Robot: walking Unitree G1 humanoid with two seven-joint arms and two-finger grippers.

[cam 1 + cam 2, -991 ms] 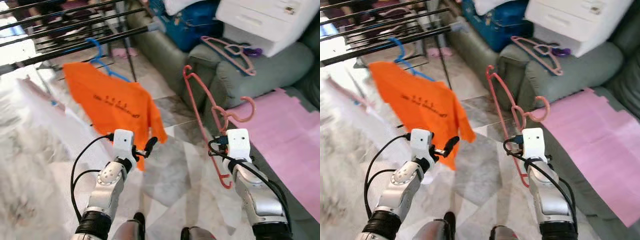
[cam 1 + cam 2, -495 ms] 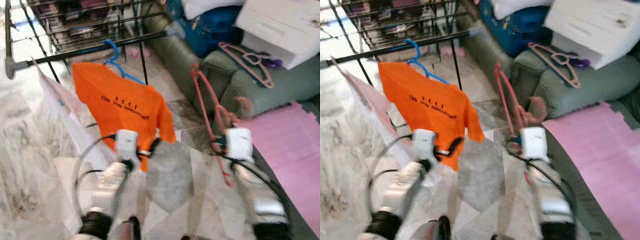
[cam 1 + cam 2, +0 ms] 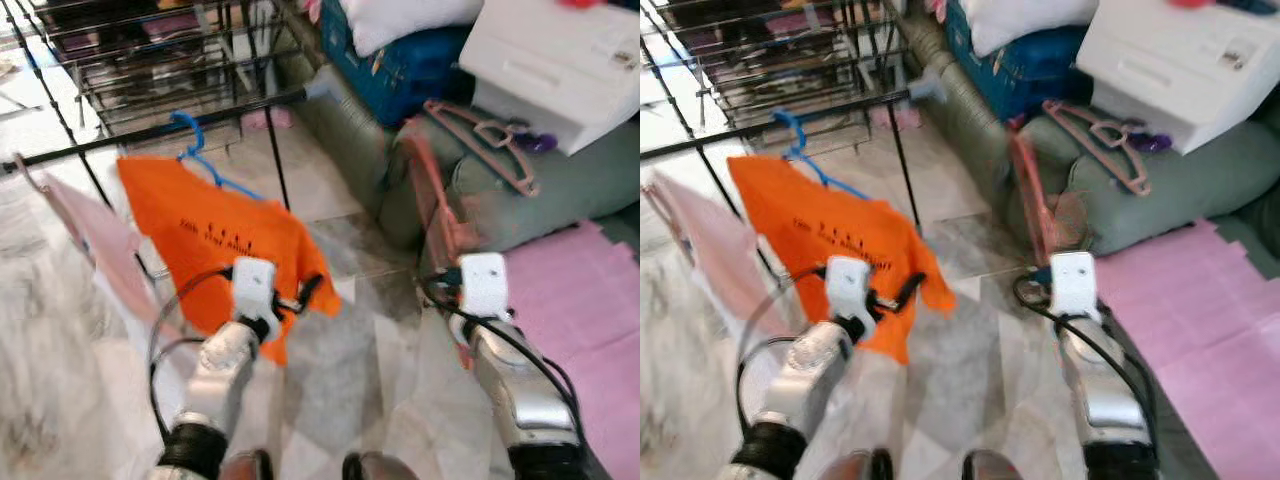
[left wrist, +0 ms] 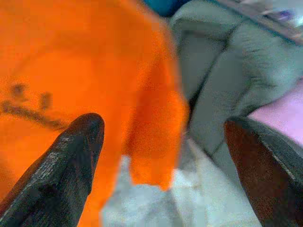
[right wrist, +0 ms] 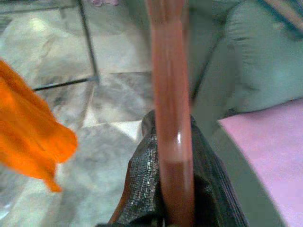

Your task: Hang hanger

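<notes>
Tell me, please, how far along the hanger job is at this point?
Done: an orange shirt hangs by its blue hanger on the rack rail. In hand: the right gripper clamps the red hanger; the left gripper is open. Left: hooking it onto the rail.

Marble floor (image 3: 330, 360), pale w/ grey veins, glossy in daylight from upper left. Black drying rack (image 3: 150, 80) across the top left, rail running out front. Orange T-shirt (image 3: 225, 240) hangs off it on a blue hanger (image 3: 195, 140); pinkish cloth (image 3: 95, 250) beside it, left. Grey-green sofa (image 3: 520, 190) at right, blue bag (image 3: 420, 75) & white pillow (image 3: 410, 18) piled on it, white box (image 3: 560, 60) too. Pink mat (image 3: 590, 300) on floor, lower right.
</notes>
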